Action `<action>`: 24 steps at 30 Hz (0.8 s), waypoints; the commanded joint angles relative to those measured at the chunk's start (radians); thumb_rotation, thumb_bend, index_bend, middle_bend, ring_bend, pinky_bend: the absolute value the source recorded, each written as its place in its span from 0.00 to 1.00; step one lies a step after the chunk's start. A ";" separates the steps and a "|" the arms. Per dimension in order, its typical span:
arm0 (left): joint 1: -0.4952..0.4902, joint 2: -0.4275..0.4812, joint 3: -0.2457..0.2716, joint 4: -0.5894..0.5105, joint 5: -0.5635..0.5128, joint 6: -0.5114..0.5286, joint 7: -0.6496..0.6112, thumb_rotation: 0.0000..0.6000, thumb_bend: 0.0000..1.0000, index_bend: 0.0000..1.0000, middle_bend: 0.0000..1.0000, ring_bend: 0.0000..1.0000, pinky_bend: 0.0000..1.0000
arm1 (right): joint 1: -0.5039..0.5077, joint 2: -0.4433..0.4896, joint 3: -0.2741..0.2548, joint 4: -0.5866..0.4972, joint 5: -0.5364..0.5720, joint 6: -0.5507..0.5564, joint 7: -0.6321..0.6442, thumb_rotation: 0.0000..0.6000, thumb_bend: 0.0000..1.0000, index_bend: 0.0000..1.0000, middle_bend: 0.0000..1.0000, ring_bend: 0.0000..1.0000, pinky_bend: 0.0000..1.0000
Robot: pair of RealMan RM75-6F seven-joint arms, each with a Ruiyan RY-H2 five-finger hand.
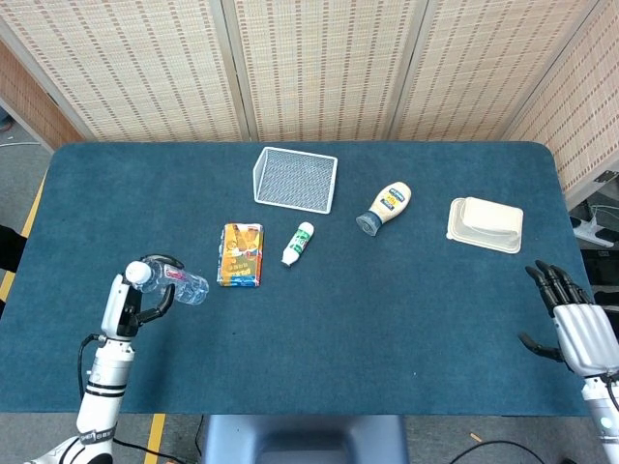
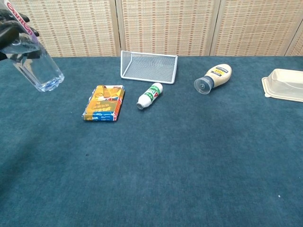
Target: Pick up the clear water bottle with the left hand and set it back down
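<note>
The left hand [image 1: 135, 295] grips the clear water bottle [image 1: 179, 283] up off the blue table [image 1: 387, 319], on the near left side. The bottle is see-through and tilted, its bottom pointing toward the orange packet [image 1: 242, 254]. Red writing on its label is too blurry to read. The right hand [image 1: 575, 324] rests spread, holding nothing.

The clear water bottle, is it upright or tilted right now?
Tilted. The clear water bottle hangs off the table in the left hand, base slanting toward the snack packet.

table [image 1: 387, 319] | basket [image 1: 295, 179] | packet [image 1: 242, 254] | sm. bottle [image 1: 298, 243] | mayo [image 1: 385, 208] | box [image 1: 485, 224]
</note>
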 commanded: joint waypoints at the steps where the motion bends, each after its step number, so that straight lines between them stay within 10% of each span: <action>1: 0.020 -0.013 -0.003 0.045 -0.104 0.018 0.304 1.00 0.61 0.68 0.68 0.62 0.72 | 0.002 0.004 -0.003 -0.003 -0.003 -0.007 0.002 1.00 0.12 0.00 0.00 0.00 0.20; 5: 0.004 -0.136 -0.018 0.325 -0.065 0.169 0.754 1.00 0.61 0.70 0.69 0.63 0.70 | 0.001 0.004 -0.005 -0.004 -0.003 -0.005 -0.001 1.00 0.12 0.00 0.00 0.00 0.20; 10: -0.026 -0.219 0.004 0.618 0.039 0.283 0.966 1.00 0.60 0.71 0.71 0.63 0.69 | 0.000 -0.002 -0.001 -0.001 0.001 0.000 -0.008 1.00 0.12 0.00 0.00 0.00 0.20; 14: -0.031 -0.244 0.017 0.659 0.056 0.287 0.908 1.00 0.61 0.72 0.72 0.63 0.68 | 0.001 -0.003 -0.003 -0.003 0.000 -0.001 -0.009 1.00 0.12 0.00 0.00 0.00 0.20; 24: 0.015 -0.152 0.000 0.219 -0.068 0.112 0.401 1.00 0.61 0.72 0.72 0.63 0.60 | -0.002 -0.002 -0.002 -0.002 0.000 0.004 -0.009 1.00 0.12 0.00 0.00 0.00 0.20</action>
